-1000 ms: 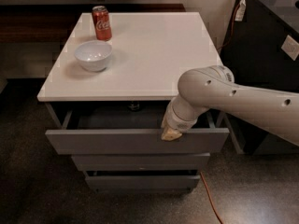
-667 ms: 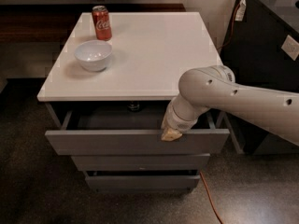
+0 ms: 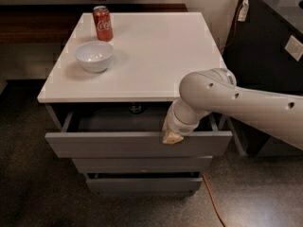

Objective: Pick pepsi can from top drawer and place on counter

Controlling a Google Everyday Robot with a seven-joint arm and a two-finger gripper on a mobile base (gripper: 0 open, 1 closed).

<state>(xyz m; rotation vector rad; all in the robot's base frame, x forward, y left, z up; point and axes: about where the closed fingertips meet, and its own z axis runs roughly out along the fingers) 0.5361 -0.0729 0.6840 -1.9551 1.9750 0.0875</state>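
The top drawer (image 3: 109,144) stands pulled out under the white counter (image 3: 156,56). At its back, a small dark can with a silver top, the pepsi can (image 3: 136,109), shows partly below the counter's front edge. My gripper (image 3: 172,136) hangs from the white arm at the drawer's front rim, right of the middle and nearer to me than the can. It holds nothing that I can see.
A red Coca-Cola can (image 3: 102,23) and a white bowl (image 3: 94,56) stand on the counter's left side. Two lower grey drawers (image 3: 142,164) sit below. A dark cabinet (image 3: 274,46) stands at the right, and an orange cable (image 3: 213,202) lies on the floor.
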